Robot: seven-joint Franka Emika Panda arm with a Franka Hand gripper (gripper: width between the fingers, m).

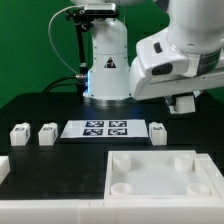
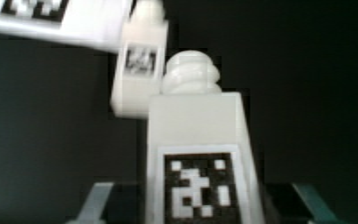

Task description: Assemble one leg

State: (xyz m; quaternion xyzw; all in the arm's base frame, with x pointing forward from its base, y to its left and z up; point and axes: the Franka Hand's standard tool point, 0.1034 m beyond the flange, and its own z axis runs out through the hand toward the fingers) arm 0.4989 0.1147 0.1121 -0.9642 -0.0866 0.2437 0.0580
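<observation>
In the wrist view my gripper (image 2: 201, 203) is shut on a leg (image 2: 197, 130), a white block with a square tag on its face and a ribbed screw tip pointing away. The fingers (image 2: 108, 200) press its two sides. It is held above the dark table. A second leg (image 2: 140, 62) lies on the table beyond it. In the exterior view the gripper (image 1: 183, 101) hangs at the exterior view's right, above a leg on the table (image 1: 158, 131); the held leg is hard to make out there. Two more legs (image 1: 18, 133) (image 1: 47, 133) stand at the exterior view's left.
The marker board (image 1: 105, 128) lies mid-table, and its corner shows in the wrist view (image 2: 43, 20). The large flat white square piece with round corner sockets (image 1: 160, 178) lies at the front right. A white part (image 1: 3, 166) shows at the left edge. The robot base (image 1: 106, 70) stands behind.
</observation>
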